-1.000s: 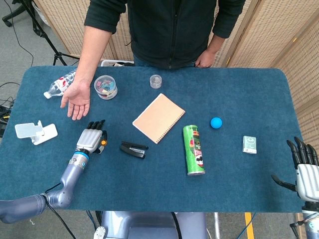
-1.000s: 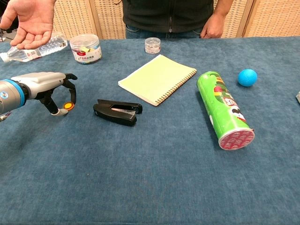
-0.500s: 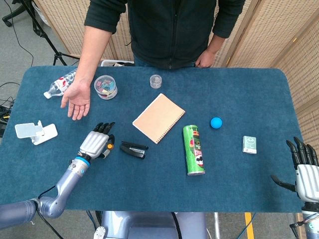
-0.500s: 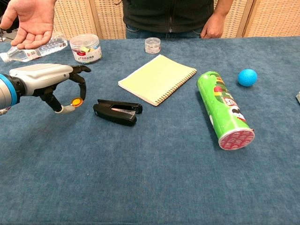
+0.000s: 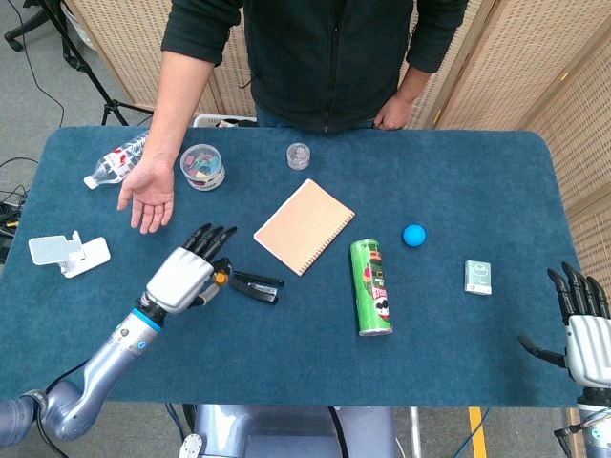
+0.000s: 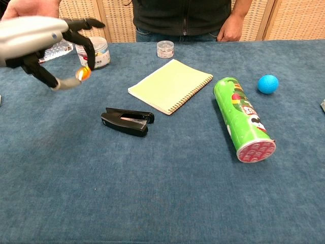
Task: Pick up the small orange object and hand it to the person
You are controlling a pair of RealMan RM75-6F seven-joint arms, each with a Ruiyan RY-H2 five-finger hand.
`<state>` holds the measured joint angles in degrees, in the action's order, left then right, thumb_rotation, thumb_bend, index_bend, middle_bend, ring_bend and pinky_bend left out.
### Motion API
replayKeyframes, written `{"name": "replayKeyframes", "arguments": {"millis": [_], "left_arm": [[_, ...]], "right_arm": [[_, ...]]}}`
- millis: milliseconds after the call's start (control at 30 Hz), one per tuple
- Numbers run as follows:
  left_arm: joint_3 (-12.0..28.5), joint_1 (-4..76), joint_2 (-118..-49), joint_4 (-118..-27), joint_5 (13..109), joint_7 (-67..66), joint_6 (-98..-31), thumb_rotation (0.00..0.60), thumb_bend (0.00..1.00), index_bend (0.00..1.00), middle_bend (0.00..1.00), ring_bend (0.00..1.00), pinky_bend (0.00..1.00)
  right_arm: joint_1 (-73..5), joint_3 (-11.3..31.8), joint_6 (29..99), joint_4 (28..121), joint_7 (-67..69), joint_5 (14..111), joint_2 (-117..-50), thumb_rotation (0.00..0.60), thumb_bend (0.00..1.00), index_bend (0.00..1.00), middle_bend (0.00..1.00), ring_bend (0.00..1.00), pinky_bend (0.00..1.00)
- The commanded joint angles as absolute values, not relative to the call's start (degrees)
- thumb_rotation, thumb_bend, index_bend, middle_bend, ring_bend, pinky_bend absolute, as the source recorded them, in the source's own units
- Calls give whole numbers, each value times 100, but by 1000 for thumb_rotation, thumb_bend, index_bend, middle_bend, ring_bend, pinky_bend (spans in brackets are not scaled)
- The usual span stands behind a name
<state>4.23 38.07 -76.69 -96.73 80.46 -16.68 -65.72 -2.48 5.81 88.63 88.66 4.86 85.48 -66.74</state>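
Note:
My left hand [image 5: 189, 274] [image 6: 43, 43] is raised above the table's left side and pinches the small orange object [image 6: 83, 73] [image 5: 221, 279] between its thumb and a finger, other fingers spread. The person's open palm [image 5: 148, 196] lies up and to the left of my hand in the head view; only its edge [image 6: 28, 7] shows in the chest view. My right hand [image 5: 584, 329] rests at the table's near right corner, fingers apart, holding nothing; the chest view does not show it.
A black stapler [image 5: 256, 286] lies just right of my left hand. Beyond are a notebook [image 5: 304, 225], a green can [image 5: 370, 286], a blue ball [image 5: 413, 235], a clip tub [image 5: 202, 166], a small jar [image 5: 299, 155], a bottle [image 5: 115, 160] and a white stand [image 5: 69, 253].
My left hand has lifted off the table with the orange object pinched, rising and shifting right towards the stapler. The person's palm and my right hand have stayed put.

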Motion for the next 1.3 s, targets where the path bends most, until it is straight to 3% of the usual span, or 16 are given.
{"name": "replayKeyframes", "arguments": {"millis": [33, 333, 567, 833, 1000, 1167, 1300], "left_arm": [[725, 3647, -7469, -9684, 7697, -1697, -6836, 600, 392, 615, 0, 0, 0], [1229, 3342, -7110, -9349, 6984, -1070, -7104, 600, 391, 618, 0, 0, 0], [1389, 3236, -7099, -8906, 6394, -828, -6882, 600, 396, 618, 0, 0, 0], [1440, 3327, -7308, -8426, 6402, -468, -6589, 600, 376, 605, 0, 0, 0], [1489, 3349, -7434, -8311, 6542, -248, -6623, 600, 234, 188, 0, 0, 0], [1511, 3335, -7463, -8270, 6653, -88, -6666, 600, 25, 8, 0, 0, 0], [1581, 3213, -7378, -8333, 6831, 266, -6899, 600, 0, 0, 0, 0, 0]], "right_arm": [[-252, 574, 8855, 8867, 470, 8553, -6681, 600, 0, 0, 0, 0, 0], [-272, 556, 8813, 8847, 371, 8551, -6729, 600, 0, 0, 0, 0, 0], [-283, 542, 8784, 8845, 321, 8549, -6756, 600, 0, 0, 0, 0, 0], [-288, 527, 8775, 8855, 251, 8559, -6781, 600, 0, 0, 0, 0, 0], [-294, 533, 8756, 8848, 272, 8538, -6778, 600, 0, 0, 0, 0, 0], [-296, 531, 8753, 8844, 274, 8540, -6776, 600, 0, 0, 0, 0, 0], [-291, 532, 8755, 8858, 316, 8536, -6760, 600, 0, 0, 0, 0, 0]]}}
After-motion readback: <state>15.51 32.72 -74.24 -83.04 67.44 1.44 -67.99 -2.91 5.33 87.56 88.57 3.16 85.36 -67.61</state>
